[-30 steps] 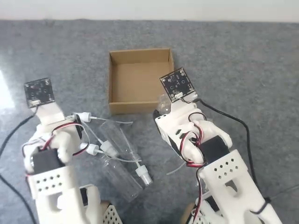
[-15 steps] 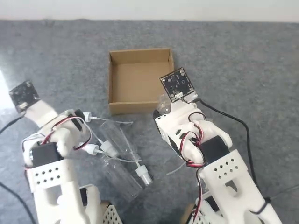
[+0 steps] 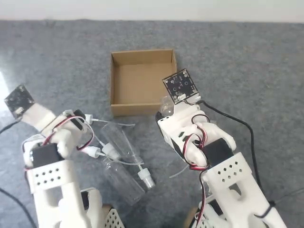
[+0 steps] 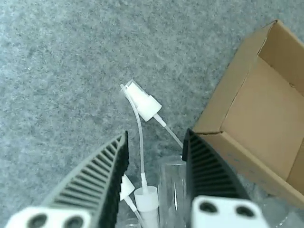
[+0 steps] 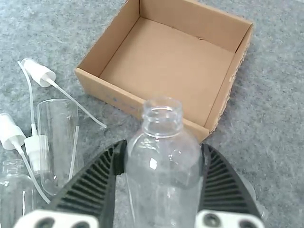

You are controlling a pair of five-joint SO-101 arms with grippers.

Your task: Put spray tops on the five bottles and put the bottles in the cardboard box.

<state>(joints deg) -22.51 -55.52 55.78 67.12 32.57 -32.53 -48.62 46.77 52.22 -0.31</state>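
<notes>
My right gripper point(image 5: 161, 147) is shut on a clear, uncapped bottle point(image 5: 162, 121), held upright just in front of the cardboard box point(image 5: 175, 61); from above it stands at the box's near wall point(image 3: 166, 108). My left gripper point(image 4: 156, 137) is open over the loose parts. One white spray top point(image 4: 142, 102) lies just beyond its fingertips. A second spray top point(image 4: 145, 197) and a lying bottle point(image 4: 173, 190) sit between its fingers. Two clear bottles point(image 3: 118, 137) point(image 3: 124, 180) lie between the arms, with spray tops point(image 3: 88, 118) point(image 3: 147, 179) beside them.
The cardboard box point(image 3: 142, 83) has nothing in it and sits on grey carpet at the middle back. Thin dip tubes trail from the spray tops across the lying bottles. Carpet to the right of the right arm is bare.
The left arm's wrist has swung to the left and its gripper now points over the spray tops. The right arm and its bottle have not moved.
</notes>
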